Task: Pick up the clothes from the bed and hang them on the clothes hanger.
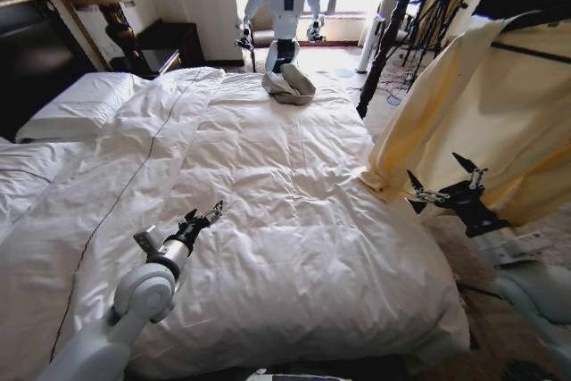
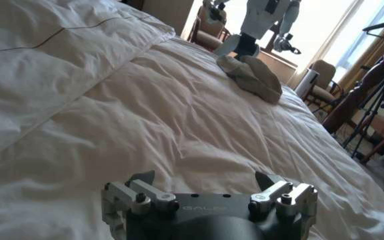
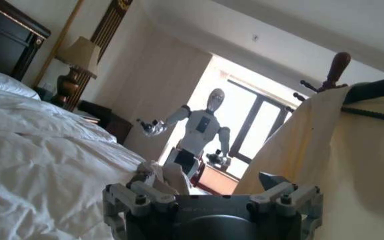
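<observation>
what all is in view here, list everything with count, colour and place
bed: one, white quilted duvet, fills the middle
pillows: white, head of the bed
shirt: one, pale cream-yellow, hanging right of the bed, off the duvet
hanger: one, black, inside the shirt's shoulders
cloth bundle: one, grey-beige, far edge of the bed
coat stand: dark wood, by the bed's far right corner
lamp: one, beige shade, beside the bed's head
other robot: one, white, beyond the bed
tripods: black, by the window
left pincer: open, empty, over the duvet
right pincer: open, by the shirt's hem
</observation>
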